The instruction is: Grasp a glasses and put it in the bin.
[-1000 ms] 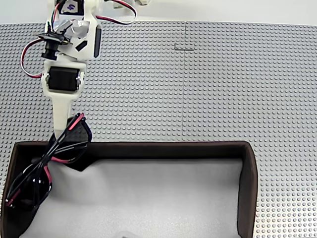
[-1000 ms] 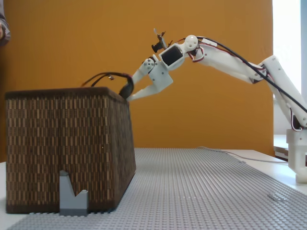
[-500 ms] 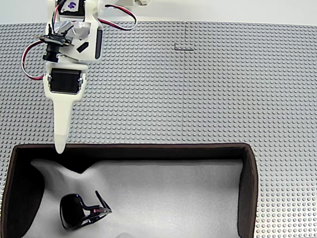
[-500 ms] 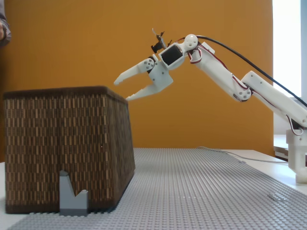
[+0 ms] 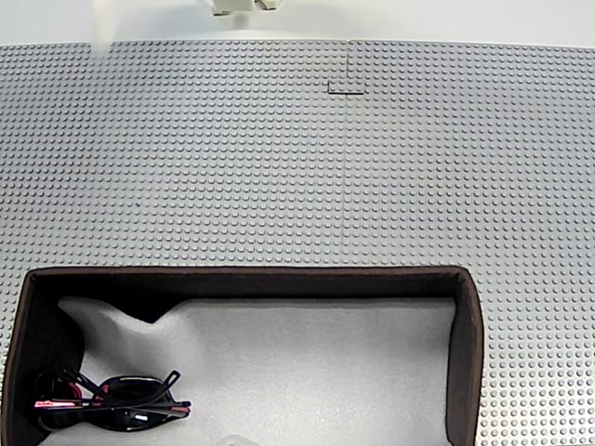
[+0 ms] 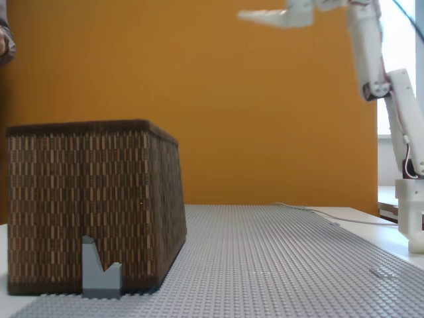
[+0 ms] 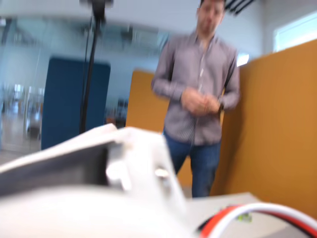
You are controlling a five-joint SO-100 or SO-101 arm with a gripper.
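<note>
The glasses (image 5: 112, 409), dark wraparound lenses with pink-red accents, lie on the pale lining in the near-left corner of the bin (image 5: 279, 280) in a fixed view from above. From the side, the bin (image 6: 93, 192) is a tall brown woven box that hides them. High at the top of this side view my gripper (image 6: 260, 18) is blurred, well up and to the right of the bin. Its white fingers (image 6: 248, 13) stand slightly apart with nothing between them. The wrist view holds a blurred white part of the gripper body (image 7: 99, 173).
The grey studded baseplate (image 5: 325, 167) spreads beyond the bin. A small grey wedge block (image 6: 101, 271) stands against the bin's front wall. The arm's base (image 6: 414, 218) is at the far right. A person (image 7: 200, 114) stands by an orange partition in the wrist view.
The glasses dropped from the gripper into the bin and slid to its near-left corner. The arm pulled up and back, away from the bin and out of the top-down view.
</note>
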